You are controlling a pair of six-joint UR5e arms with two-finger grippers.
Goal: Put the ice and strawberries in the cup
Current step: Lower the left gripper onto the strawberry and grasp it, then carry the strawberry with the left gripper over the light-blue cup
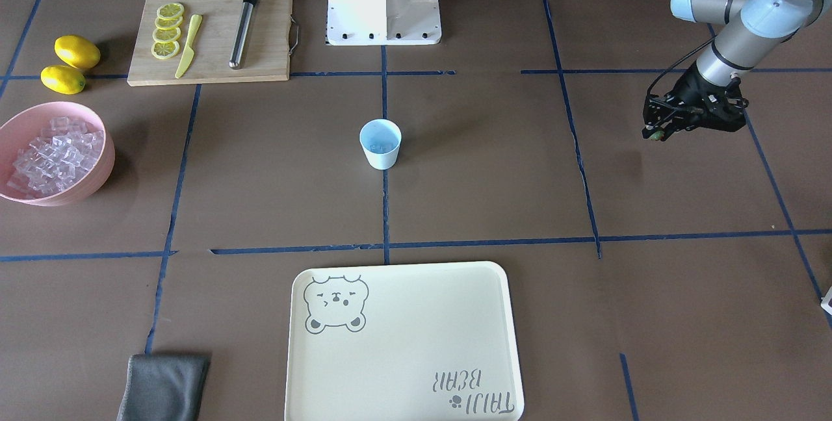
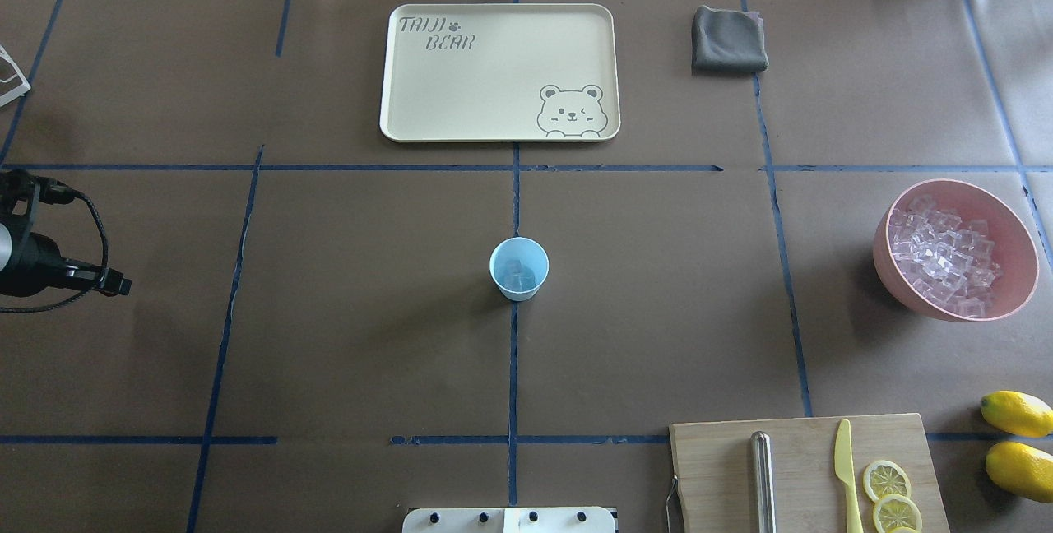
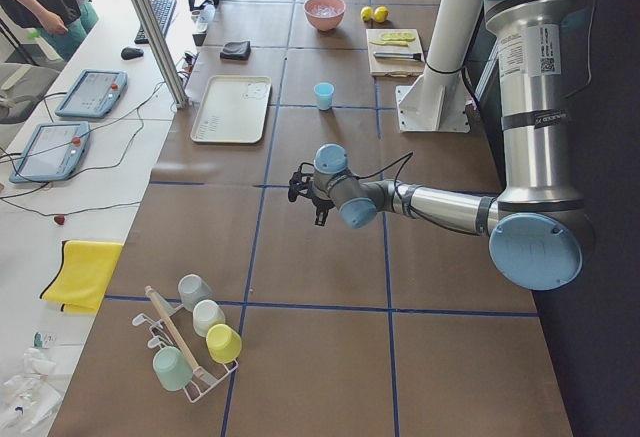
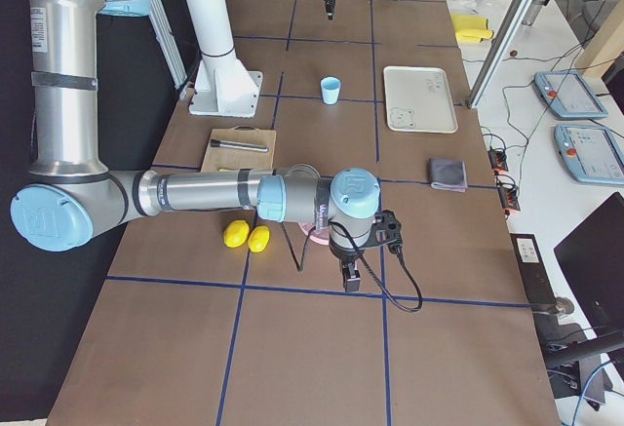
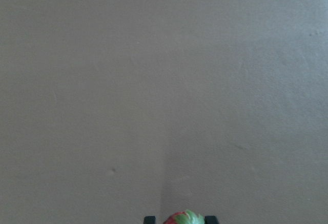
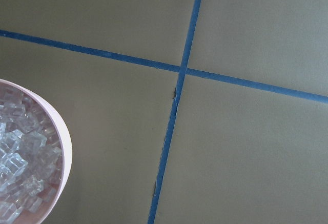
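My left fingers [image 1: 650,125] are closed on the strawberry [image 5: 184,218]. They hang above the surface [image 2: 329,311] toward its left edge, well apart from the cup [image 2: 518,268]. The cup stands upright at the centre of the surface and holds a few ice cubes [image 2: 517,275]. More ice [image 2: 946,261] fills the pink bowl [image 2: 1010,219], which sits near the right edge of the surface. My right fingers [image 4: 349,278] hang just beyond that bowl, at the right end. They are wide open.
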